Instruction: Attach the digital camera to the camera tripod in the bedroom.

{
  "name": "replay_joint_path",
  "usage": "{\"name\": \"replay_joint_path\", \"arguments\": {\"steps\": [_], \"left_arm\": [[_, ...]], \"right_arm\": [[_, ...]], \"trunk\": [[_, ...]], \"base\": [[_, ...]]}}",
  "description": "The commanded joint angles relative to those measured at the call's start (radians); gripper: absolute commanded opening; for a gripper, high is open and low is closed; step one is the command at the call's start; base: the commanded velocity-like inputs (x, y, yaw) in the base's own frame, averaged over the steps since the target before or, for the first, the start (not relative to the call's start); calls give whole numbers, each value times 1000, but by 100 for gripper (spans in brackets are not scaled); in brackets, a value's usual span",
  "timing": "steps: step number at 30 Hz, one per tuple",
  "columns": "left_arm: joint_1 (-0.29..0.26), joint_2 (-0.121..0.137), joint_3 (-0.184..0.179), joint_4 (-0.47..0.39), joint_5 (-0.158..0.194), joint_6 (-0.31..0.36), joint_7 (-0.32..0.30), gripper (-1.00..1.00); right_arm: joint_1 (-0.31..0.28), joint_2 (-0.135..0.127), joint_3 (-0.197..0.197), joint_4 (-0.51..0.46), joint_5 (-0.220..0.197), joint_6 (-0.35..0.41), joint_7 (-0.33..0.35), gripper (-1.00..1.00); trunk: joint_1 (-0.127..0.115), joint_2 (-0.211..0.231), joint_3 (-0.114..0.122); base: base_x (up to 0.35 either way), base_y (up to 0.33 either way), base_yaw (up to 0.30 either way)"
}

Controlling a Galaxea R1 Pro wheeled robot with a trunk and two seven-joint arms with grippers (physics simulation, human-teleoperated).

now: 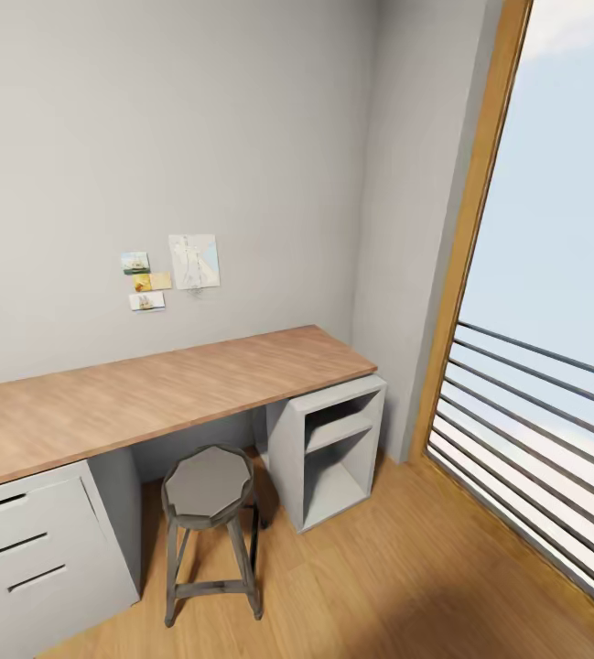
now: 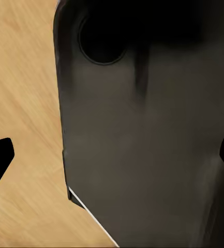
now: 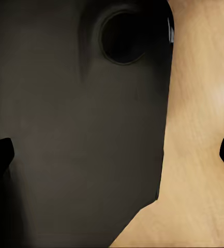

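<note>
**No camera or tripod in sight yet**

From the head view, you faced a smooth wooden table [image 1: 168, 389] with pale grey drawers [image 1: 31, 558]; a grey metal stool [image 1: 210, 531] with a many-sided seat stood at twelve o'clock. Neither the digital camera nor the camera tripod showed, so driving on blind risked clipping that stool.

In the left wrist view, your left gripper [image 2: 112, 155] stood wide apart, holding nothing, over a matte dark body panel [image 2: 148, 144].

In the right wrist view, your right gripper [image 3: 112, 155] was likewise spread and empty above grained wood floor [image 3: 199, 155].
</note>
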Motion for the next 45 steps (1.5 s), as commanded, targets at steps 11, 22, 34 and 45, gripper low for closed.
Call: {"name": "replay_joint_path", "arguments": {"steps": [11, 22, 34, 45], "left_arm": [[4, 9, 0, 0, -2, 0, 0, 100], [4, 9, 0, 0, -2, 0, 0, 100], [4, 9, 0, 0, -2, 0, 0, 100], [17, 38, -2, -1, 2, 1, -1, 100]], "right_arm": [[-11, 11, 5, -9, 6, 2, -6, 100], [-11, 11, 5, -9, 6, 2, -6, 100], [-11, 11, 5, -9, 6, 2, -6, 100], [-44, 8, 12, -27, 6, -3, -6, 100]], "trunk": [[0, 0, 0], [0, 0, 0], [0, 0, 0], [0, 0, 0]], "base": [[0, 0, 0], [0, 0, 0], [0, 0, 0], [0, 0, 0]]}}
